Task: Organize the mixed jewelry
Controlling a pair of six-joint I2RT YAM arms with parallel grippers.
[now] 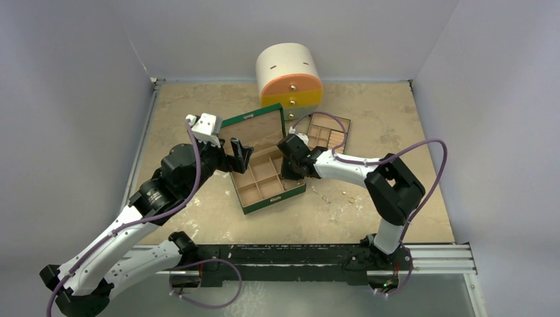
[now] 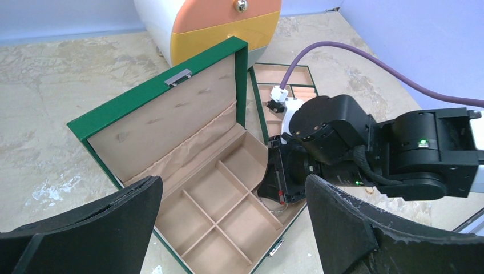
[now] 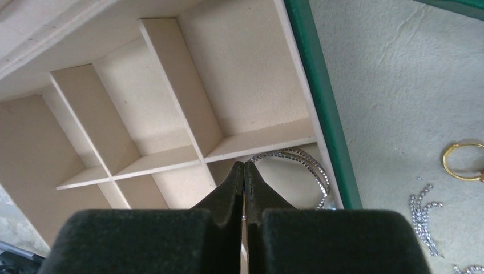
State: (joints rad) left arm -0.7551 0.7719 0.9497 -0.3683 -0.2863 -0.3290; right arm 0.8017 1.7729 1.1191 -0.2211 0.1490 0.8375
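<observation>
The green box [image 1: 274,201] lies open in the middle, its tan compartments bare except one. My right gripper [image 3: 244,165] is shut over the compartment at the box's right rim [image 3: 322,108], and the silvery wire hoop [image 3: 319,174] runs from its tips down into that compartment. The hoop also shows under that gripper in the left wrist view [image 2: 281,210]. A gold ring [image 3: 462,161] and a thin silvery chain [image 3: 425,220] lie on the table right of the box. My left gripper [image 2: 234,188] is open and empty, above the box's left side near the raised lid [image 2: 171,120].
A tan divided tray [image 1: 328,135] sits behind the box's right side. A white, orange and yellow round drawer chest [image 1: 289,76] stands at the back. Small gold pieces [image 1: 350,198] lie on the table right of the box. Walls close in the table at left, right and back.
</observation>
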